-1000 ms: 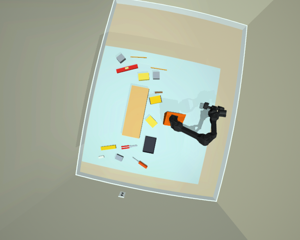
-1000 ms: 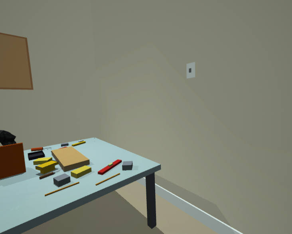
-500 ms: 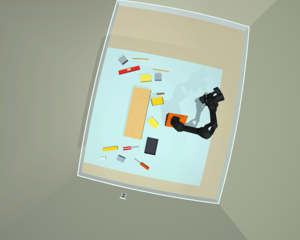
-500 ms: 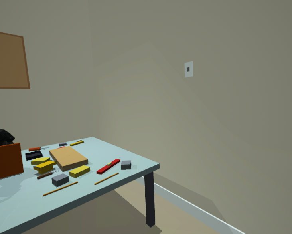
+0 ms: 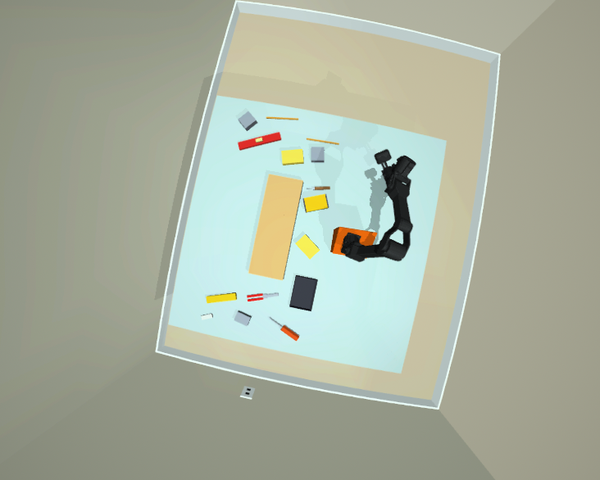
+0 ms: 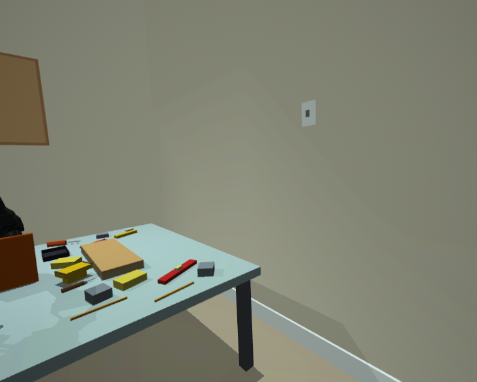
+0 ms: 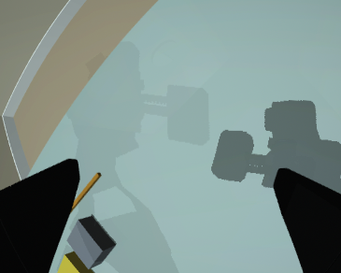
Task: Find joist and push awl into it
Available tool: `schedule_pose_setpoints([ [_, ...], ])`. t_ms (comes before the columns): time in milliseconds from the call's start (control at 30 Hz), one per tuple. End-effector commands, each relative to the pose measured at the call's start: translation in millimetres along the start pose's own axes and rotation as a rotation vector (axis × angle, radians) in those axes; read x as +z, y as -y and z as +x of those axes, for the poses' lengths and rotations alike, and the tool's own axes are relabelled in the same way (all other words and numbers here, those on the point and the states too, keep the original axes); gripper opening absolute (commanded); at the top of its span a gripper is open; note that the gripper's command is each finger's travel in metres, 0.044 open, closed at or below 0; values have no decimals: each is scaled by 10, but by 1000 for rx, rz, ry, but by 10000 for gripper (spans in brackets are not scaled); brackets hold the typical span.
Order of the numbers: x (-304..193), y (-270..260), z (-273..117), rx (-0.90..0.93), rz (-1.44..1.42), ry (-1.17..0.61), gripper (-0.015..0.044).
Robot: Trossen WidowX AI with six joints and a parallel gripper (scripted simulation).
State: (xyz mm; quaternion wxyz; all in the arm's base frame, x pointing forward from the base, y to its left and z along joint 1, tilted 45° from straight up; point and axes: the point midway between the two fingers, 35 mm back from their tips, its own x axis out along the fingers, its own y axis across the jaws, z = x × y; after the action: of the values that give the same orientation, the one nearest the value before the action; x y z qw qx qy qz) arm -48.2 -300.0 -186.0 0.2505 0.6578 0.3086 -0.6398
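My gripper (image 5: 394, 159) (image 7: 181, 175) is open and empty, high over the right side of the table, just right of the tools; it is out of view in the exterior view. The tan floor panel (image 5: 275, 227) (image 6: 111, 256) lies mid-table. A yellow block-like tool with an overhanging top (image 5: 315, 202) (image 6: 73, 270), apparently the stud finder, stands beside it. The awl (image 5: 321, 187) (image 6: 73, 286), with a brown handle and thin shaft, lies close by, its shaft toward the panel. The dark tray (image 5: 303, 292) (image 6: 55, 253) is empty. No joist is visible.
An orange upright box (image 5: 336, 242) (image 6: 13, 263) stands by the arm's base. Yellow blocks (image 5: 292, 156) (image 5: 307, 246), a grey block (image 5: 317, 154) (image 7: 92, 240), a thin stick (image 5: 322, 141) (image 7: 86, 192), a red level (image 5: 259, 141) (image 6: 177, 271) and an orange screwdriver (image 5: 289, 332) lie around the panel.
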Motion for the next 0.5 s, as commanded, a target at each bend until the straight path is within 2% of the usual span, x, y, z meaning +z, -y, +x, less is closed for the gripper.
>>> schedule_pose_setpoints([
  [0, -655, -322, 51, 3, -505, -122, 440],
  [233, -1525, -584, 34, 44, -1167, -279, 440],
  [467, -2403, -511, 1, 72, -1735, -467, 440],
])
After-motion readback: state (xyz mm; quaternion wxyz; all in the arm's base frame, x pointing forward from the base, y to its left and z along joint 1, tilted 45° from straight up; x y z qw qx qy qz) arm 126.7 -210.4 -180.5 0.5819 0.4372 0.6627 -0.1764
